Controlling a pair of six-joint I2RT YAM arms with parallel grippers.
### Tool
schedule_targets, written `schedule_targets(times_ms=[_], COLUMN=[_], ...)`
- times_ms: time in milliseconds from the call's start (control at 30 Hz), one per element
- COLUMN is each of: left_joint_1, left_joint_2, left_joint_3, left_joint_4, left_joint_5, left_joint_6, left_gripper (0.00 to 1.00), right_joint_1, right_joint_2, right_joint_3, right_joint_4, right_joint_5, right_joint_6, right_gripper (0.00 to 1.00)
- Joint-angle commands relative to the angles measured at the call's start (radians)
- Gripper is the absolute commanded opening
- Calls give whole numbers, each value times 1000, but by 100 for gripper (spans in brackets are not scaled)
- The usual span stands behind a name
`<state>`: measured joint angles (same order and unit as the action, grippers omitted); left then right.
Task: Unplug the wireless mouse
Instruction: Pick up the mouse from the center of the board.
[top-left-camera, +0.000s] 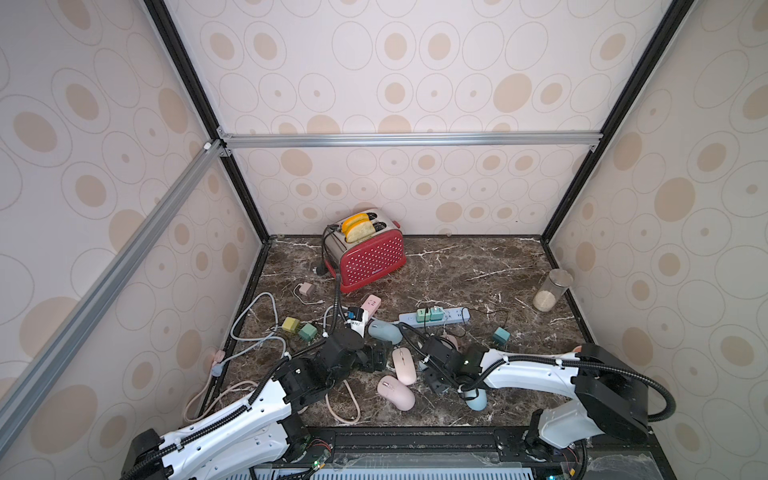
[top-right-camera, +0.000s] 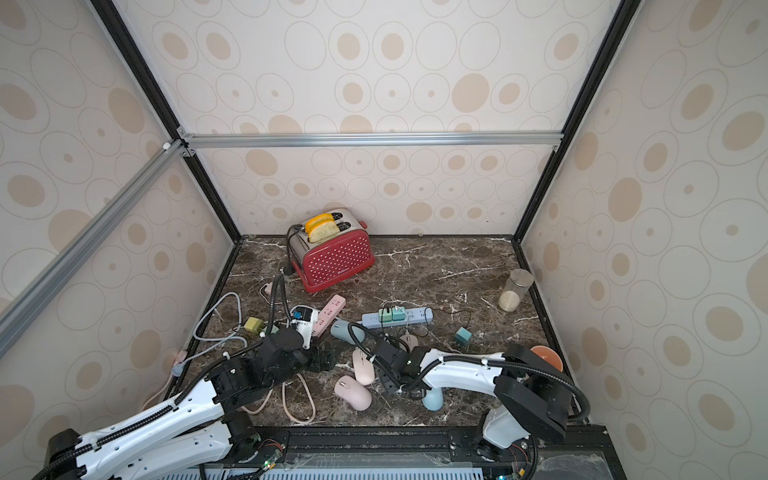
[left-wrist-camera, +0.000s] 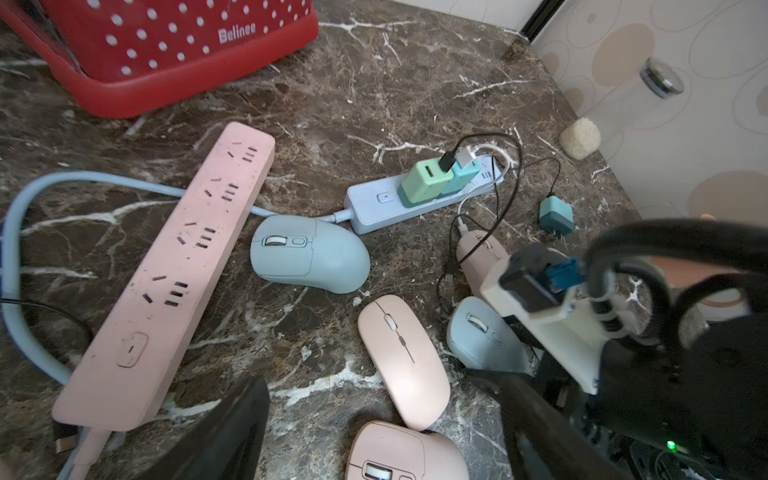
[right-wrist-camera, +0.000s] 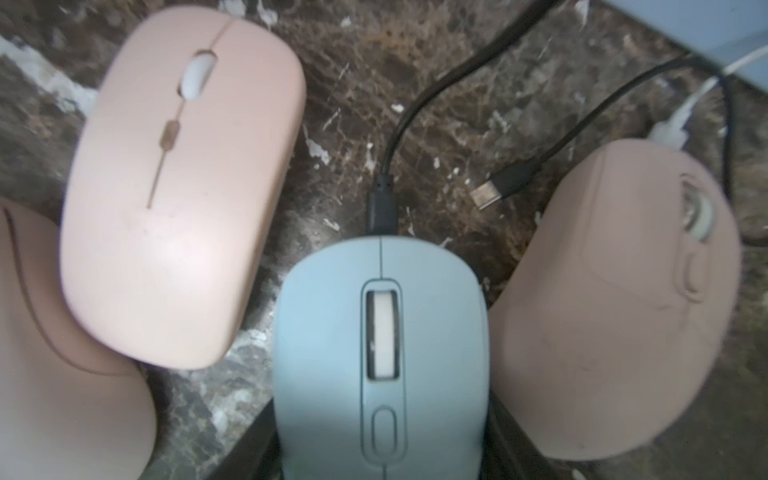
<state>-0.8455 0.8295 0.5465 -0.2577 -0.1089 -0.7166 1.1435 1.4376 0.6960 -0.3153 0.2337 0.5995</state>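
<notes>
Teamwork: our right gripper (right-wrist-camera: 380, 449) straddles the blue mouse (right-wrist-camera: 380, 353) between pink mice (right-wrist-camera: 183, 187), likely to steady it, pinch unclear to us; left gripper (left-wrist-camera: 380, 390), spread and empty, hovers near for its plugged cable (right-wrist-camera: 380, 208).

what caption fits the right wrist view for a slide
Right gripper straddles a blue mouse with a black cable plugged in, a flat pink mouse beside it

Probably a lab booth staged as a kitchen; aluminium rails (top-left-camera: 407, 139) frame wallpapered panels (top-left-camera: 395, 75); marble-look counter (top-left-camera: 478, 257) bears a toaster (top-left-camera: 368, 253) at eleven o'clock, a jar (top-left-camera: 550, 291) at two.
</notes>
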Motion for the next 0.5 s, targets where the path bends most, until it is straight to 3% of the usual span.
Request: schedule_targets(times_ms=[0, 233, 467], left_joint_1=[66, 69, 69], left_joint_2=[27, 248, 478], left_joint_3=[-73, -114, -103], left_joint_4=[170, 578, 935], left_joint_5=[153, 335, 446], left_joint_6=[-86, -164, -272], left_gripper=[84, 77, 67], right_joint_1=[2, 2, 2], right_joint_2=[-103, -308, -363], right_joint_3=[-56, -161, -193], right_joint_4=[168, 235, 220], right_joint_5=[50, 23, 31], right_joint_6=[-80, -158, -129], right_gripper=[46, 45, 44])
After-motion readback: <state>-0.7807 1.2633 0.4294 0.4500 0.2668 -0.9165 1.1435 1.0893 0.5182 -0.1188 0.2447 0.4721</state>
